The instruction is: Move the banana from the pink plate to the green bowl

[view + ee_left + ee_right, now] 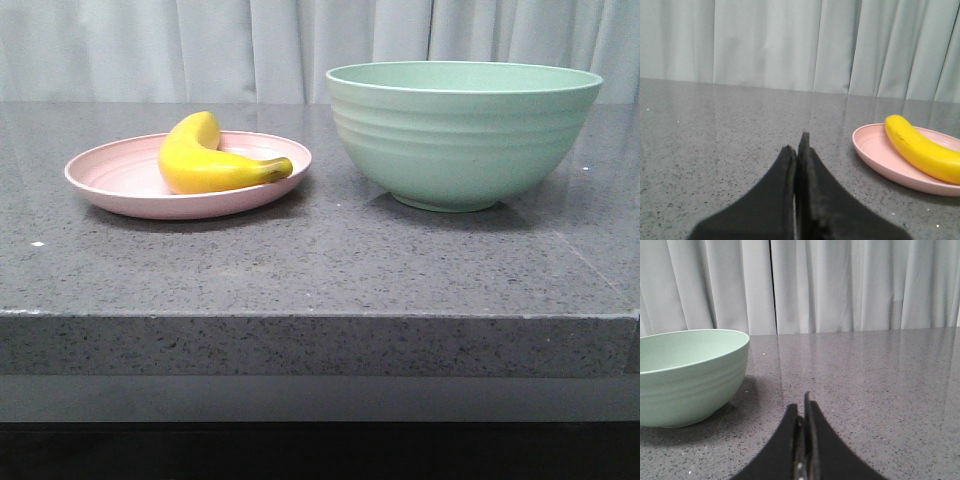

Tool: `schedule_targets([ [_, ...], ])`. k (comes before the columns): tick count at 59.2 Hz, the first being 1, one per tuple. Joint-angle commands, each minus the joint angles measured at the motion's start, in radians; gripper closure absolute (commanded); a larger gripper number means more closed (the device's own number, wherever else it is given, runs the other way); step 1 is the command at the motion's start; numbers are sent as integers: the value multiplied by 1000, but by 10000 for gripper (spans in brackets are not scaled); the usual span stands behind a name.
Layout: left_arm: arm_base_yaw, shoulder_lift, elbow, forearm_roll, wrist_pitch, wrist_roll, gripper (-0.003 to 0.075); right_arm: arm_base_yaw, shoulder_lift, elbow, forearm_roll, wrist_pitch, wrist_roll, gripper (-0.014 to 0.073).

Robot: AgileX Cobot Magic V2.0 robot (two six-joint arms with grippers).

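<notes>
banana waiting on the plate, both grippers pressed closed and holding nothing

your short, fat, bright-yellow banana lies on its side in the round, flat, pale-pink plastic plate, with its dark stem tip resting by the rim on the side nearest the big, deep, mint-green ridged bowl. the bowl stands just beside the plate on the speckled grey stone table, so i think the trip over is short, but you will need to lift high to clear its tall wall. your left gripper sits low over the table, pointing forward, with the plate off to one side of it. your right gripper is low too, near the bowl. both have their fingers squeezed together, empty.
</notes>
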Motion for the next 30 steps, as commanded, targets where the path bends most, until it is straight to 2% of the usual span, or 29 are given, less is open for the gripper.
schedule_targets([
  [1, -4, -19, -23, -39, -106, -1, 741, 1, -22, -15, -13, -85, 0, 662],
  [8, -4, -19, -111, -66, -93, -1, 741, 1, -22, -82, -16, -29, 0, 662],
  [16, -4, -1, -241, -66, -41, -1, 741, 1, -16, -220, -22, 100, 0, 662],
  [30, -4, 143, -532, -60, 240, 9, 741, 1, 105, -472, -64, 319, -1, 662],
])
